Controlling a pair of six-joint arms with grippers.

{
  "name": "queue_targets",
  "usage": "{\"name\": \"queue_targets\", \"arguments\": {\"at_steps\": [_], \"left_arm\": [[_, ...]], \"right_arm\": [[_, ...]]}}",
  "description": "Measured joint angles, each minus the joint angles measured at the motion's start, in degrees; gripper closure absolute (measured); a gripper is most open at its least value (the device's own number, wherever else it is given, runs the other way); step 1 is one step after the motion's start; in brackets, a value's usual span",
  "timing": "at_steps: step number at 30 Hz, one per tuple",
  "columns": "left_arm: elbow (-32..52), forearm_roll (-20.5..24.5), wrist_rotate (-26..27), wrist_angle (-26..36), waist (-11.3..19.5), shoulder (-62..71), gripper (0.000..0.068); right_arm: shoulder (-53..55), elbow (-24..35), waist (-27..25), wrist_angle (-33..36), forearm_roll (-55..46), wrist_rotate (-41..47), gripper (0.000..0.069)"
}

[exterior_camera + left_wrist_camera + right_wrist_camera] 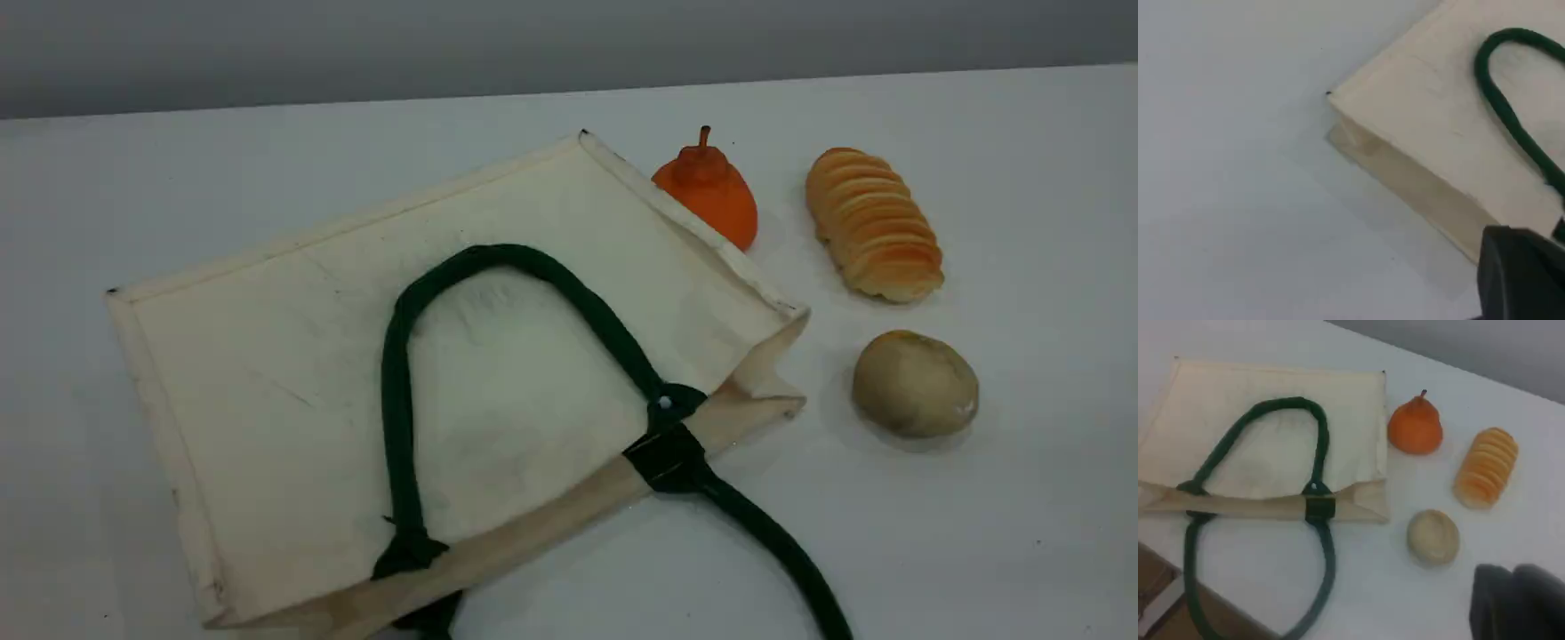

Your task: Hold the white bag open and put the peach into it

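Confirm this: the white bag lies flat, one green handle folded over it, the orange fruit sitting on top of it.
One thing is wrong. The scene view shows the orange fruit on the table beside the white bag, not on top; the bag lies flat, green handle folded over it.

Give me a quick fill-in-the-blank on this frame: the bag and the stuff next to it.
1. The white bag lies ____ on the table.
2. Its rope handles are dark ____.
3. The pear-shaped fruit beside the bag is ____ in colour.
4. Of the ridged loaf and the tan lump, the ____ sits nearer the bag's mouth.

Missing words: flat; green; orange; tan lump.
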Motion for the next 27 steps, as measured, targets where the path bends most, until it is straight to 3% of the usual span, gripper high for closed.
{"name": "queue_targets", "arguments": {"at_steps": [4, 9, 16, 22, 27], "left_arm": [[0.0, 0.0, 0.0, 0.0, 4.66, 0.0, 0.0664], [0.0, 0.0, 0.0, 0.0, 11.56, -0.21, 0.066], [0.0, 0.0, 0.0, 0.0, 17.53, -4.83, 0.0654], [0.0, 0.05, 0.0, 0.0, 17.98, -8.66, 0.065], [0.0, 0.11, 0.0, 0.0, 17.98, -8.56, 0.0646]], "right_arm": [[0.0, 0.0, -4.68, 0.0, 0.0, 0.0, 0.0653], [0.0, 0.0, -14.62, 0.0, 0.0, 0.0, 0.0647], [0.0, 0.0, -27.32, -0.05, 0.0, 0.0, 0.0638], [0.0, 0.0, -27.4, -0.05, -0.05, 0.0, 0.0634], [0.0, 0.0, -23.45, -0.05, -0.11, 0.0, 0.0629]]}}
